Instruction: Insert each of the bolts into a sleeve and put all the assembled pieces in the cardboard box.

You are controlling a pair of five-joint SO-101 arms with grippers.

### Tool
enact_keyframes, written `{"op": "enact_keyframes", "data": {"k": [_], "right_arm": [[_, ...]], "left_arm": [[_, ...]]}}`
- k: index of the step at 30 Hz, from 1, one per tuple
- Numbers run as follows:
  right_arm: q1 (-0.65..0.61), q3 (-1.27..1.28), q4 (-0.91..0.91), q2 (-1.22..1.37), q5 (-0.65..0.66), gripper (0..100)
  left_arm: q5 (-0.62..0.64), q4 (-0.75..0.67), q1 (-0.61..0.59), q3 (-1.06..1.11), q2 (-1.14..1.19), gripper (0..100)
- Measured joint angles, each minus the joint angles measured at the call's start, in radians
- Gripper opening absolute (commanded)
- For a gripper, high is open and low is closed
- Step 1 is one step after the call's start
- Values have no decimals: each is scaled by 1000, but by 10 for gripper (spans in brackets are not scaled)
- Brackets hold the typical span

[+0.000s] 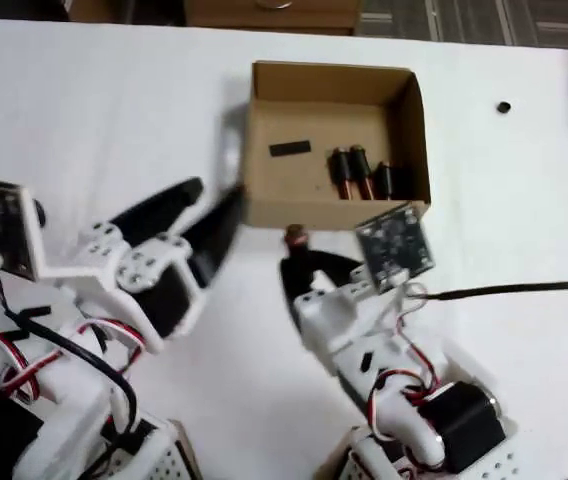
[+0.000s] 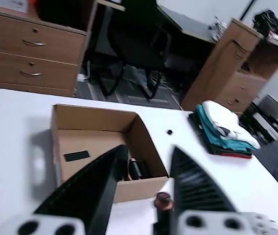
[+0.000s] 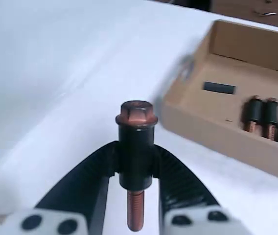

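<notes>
Copper bolt [image 3: 136, 113] in its black sleeve [image 3: 135, 149], clamped in the right gripper [image 3: 135, 169], waits just outside the cardboard box [image 1: 334, 213] on its near side; left gripper [image 2: 148, 156] gapes empty. Next, I reckon: lift it over the wall, release.

- bolt [image 3: 136, 115]: coppery metal, slight sheen, threaded shank
- sleeve [image 3: 135, 152] around bolt: smooth matt black
- cardboard box [image 3: 217, 132] near bolt: matt brown paperboard
- table [image 3: 56, 73]: smooth white

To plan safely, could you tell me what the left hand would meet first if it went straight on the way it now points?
Most likely the cardboard box: its near wall lies straight ahead of the open left hand, though depth is unclear.
</notes>
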Motion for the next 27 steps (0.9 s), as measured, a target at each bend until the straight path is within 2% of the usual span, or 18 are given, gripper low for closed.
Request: {"op": "enact_keyframes", "data": {"k": [4,11,14,19,27], "right_arm": [[120,0,-66,3,106,19],[190,-78,-114,235,129,19],[187,-235,-114,428,129,19],[221,-565,-112,807,138,19],[284,-1028,23,1410,138,19]], "left_arm": [[-26,41,-92,44,0,22],[-212,69,-232,374,8,22],[-262,55,-272,532,8,22],[-330,-51,-307,763,9,22],[-351,-146,-308,924,9,22]]}}
